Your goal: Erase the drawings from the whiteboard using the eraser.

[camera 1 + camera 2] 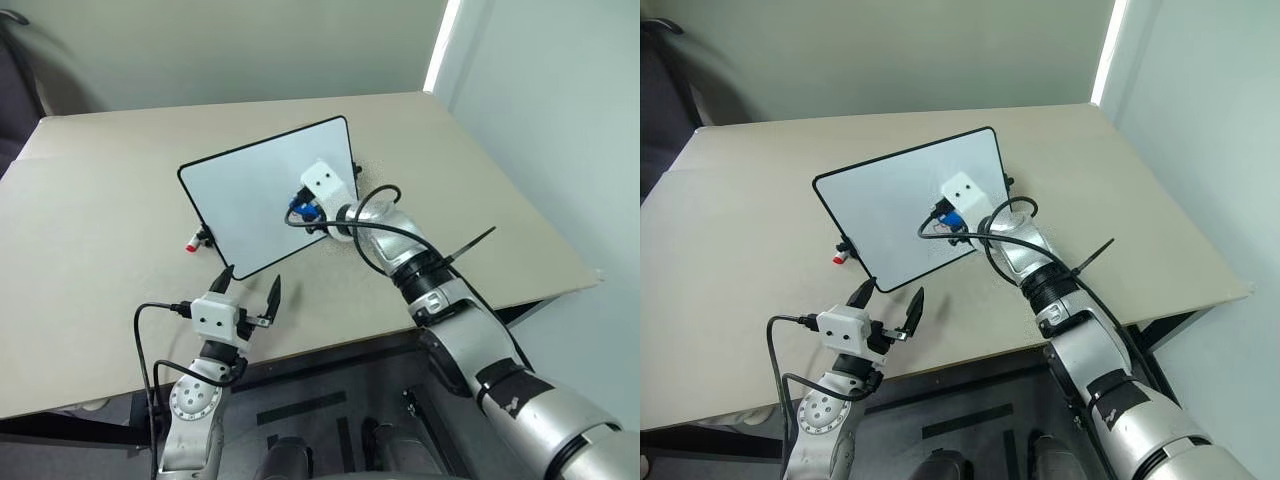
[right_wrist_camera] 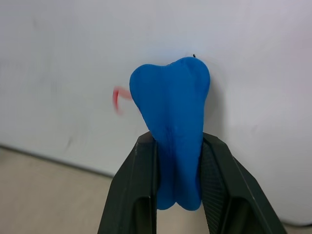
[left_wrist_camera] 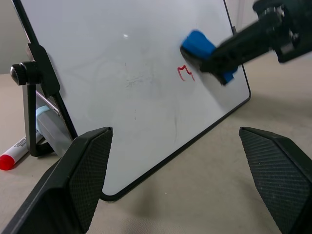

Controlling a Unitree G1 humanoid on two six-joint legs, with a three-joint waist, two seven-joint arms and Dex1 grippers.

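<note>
A tan table seen from above the robot, with a whiteboard propped at a tilt near the table's centre, toward twelve o'clock from the robot. The right gripper has its two black fingers clamped on the eraser, a soft bright blue block squeezed in at the waist so its free end bulges out like a rounded lobe. That end is at the board's surface, apparently pressed to it, toward the board's four o'clock corner. The job looks partly under way but not finished: the drawings, a small red squiggle of marker line, are visible on the white surface just beside the eraser, at its nine o'clock in the left wrist view, and a short red curl peeks out from behind the blue block in the right wrist view. Faint grey smudges mark the middle of the board. What remains, by this judgement, is to wipe across the red mark. The left gripper hovers near the table's front edge, at about six o'clock of the board, fingers spread apart and holding nothing. A red-capped marker lies on the table at the board's eight o'clock corner.
</note>
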